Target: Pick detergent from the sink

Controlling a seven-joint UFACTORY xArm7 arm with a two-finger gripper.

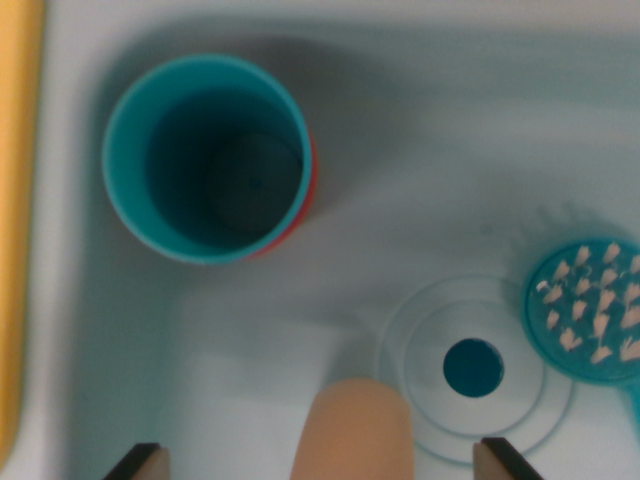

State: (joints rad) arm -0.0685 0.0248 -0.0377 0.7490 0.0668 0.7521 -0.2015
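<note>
A pale blue sink (430, 150) fills the wrist view. At the bottom middle, a peach-coloured rounded shape (350, 425) rises into the frame; it looks like the top of the detergent bottle, and its lower part is cut off. My gripper (322, 462) is open, and only its two dark fingertips (140, 460) show, at the bottom edge. The peach shape stands between them, nearer the right fingertip, with a gap on each side. Neither finger touches it.
A teal cup (205, 155) with a red outer side stands upright at the upper left of the basin. The round drain (472, 367) lies just right of the peach shape. A teal brush head (590, 310) with white bristles lies at the right edge. A yellow strip (15, 200) borders the left.
</note>
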